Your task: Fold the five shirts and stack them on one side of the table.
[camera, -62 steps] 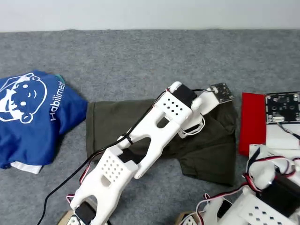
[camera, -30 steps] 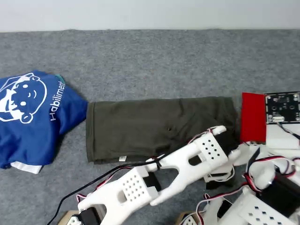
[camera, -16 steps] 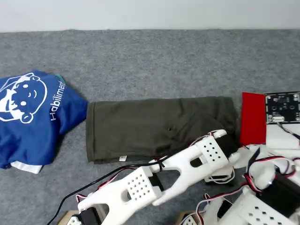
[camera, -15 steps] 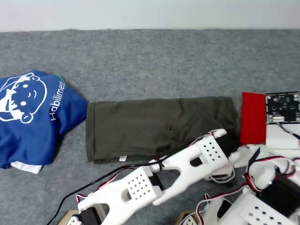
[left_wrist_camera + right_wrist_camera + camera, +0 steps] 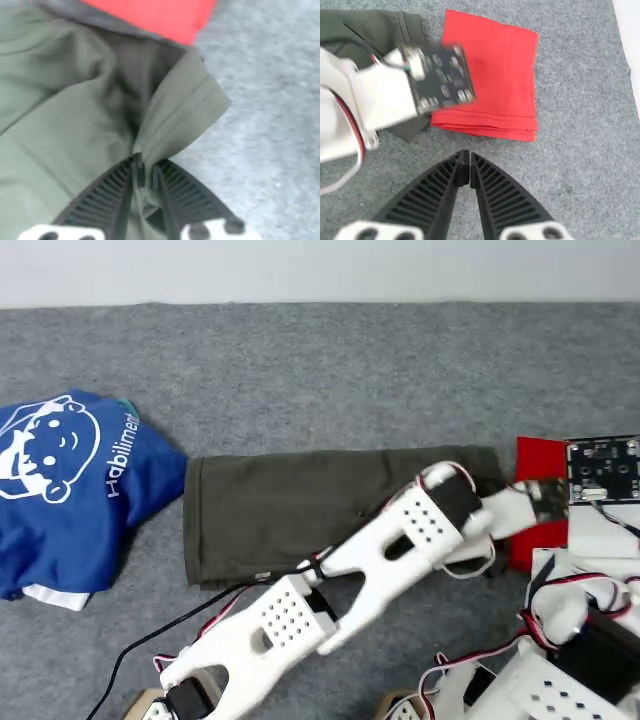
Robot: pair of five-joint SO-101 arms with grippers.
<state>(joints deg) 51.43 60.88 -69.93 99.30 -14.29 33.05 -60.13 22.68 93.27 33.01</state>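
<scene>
Our left gripper (image 5: 145,167) is clamped on a raised fold at the edge of the dark olive-green cotton shirt (image 5: 75,120), with the fabric pinched between its black ribbed fingers (image 5: 182,187). From above, the white left arm (image 5: 400,530) stretches from 7 o'clock towards 3 o'clock, and its wrist sits over the shirt's right end. The olive shirt (image 5: 290,510) lies in a long folded band across the middle of the table, its pinched end just beside the folded bright red shirt (image 5: 535,465) at 3 o'clock. We cannot tell whether the two touch.

Our right gripper (image 5: 469,157) has its fingers together with nothing between them. It hangs over the grey felt-like table cover (image 5: 580,165), near the red shirt's (image 5: 495,75) folded edge, and the right arm (image 5: 570,660) is tucked in at 5 o'clock.

At 9 o'clock, well apart from both grippers, a royal-blue shirt with a white cartoon print (image 5: 60,490) lies on top of a white garment (image 5: 50,595).
</scene>
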